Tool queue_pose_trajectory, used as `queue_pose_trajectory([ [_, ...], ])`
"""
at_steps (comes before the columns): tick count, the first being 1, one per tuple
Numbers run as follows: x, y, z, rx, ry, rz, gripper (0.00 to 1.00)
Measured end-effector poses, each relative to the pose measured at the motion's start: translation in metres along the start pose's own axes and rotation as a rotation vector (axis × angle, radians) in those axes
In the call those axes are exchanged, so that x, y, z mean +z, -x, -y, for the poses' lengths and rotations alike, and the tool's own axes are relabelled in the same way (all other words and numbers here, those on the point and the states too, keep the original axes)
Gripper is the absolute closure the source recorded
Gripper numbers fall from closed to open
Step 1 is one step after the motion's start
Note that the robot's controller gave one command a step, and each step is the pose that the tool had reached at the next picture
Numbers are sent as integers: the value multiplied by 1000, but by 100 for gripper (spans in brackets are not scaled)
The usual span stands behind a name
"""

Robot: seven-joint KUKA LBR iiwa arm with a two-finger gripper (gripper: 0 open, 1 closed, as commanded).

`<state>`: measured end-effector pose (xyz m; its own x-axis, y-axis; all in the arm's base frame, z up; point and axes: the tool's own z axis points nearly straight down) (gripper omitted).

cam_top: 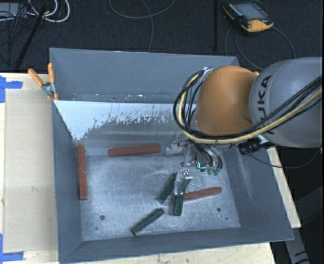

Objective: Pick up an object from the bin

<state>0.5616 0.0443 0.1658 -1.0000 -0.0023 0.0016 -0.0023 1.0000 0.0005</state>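
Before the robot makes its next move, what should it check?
1. Hand inside the bin, away from its walls: ok.
2. Something to grab close by: a dark stick, a second dark stick and a reddish stick: ok.
3. Hand holding anything: cannot tell.
4. Those three spread apart: not ok, they crowd together.
5. Long reddish stick by the left wall out of the way: ok.

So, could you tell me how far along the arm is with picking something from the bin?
Reached: the gripper is low inside the grey metal bin, right of centre. In hand: it is at a short dark green bar and a thin reddish-brown stick lying on the floor; whether it grips either I cannot tell. Left: lifting one clear.
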Motion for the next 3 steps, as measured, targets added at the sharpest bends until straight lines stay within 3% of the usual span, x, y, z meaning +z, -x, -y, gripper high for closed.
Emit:
queue_pose_trajectory([
  [1, 91, -42, 18, 6, 2, 4, 100],
  [2, 91, -42, 18, 6, 2, 4, 100],
  [3, -84, -20, 19, 9, 0, 10, 100],
])
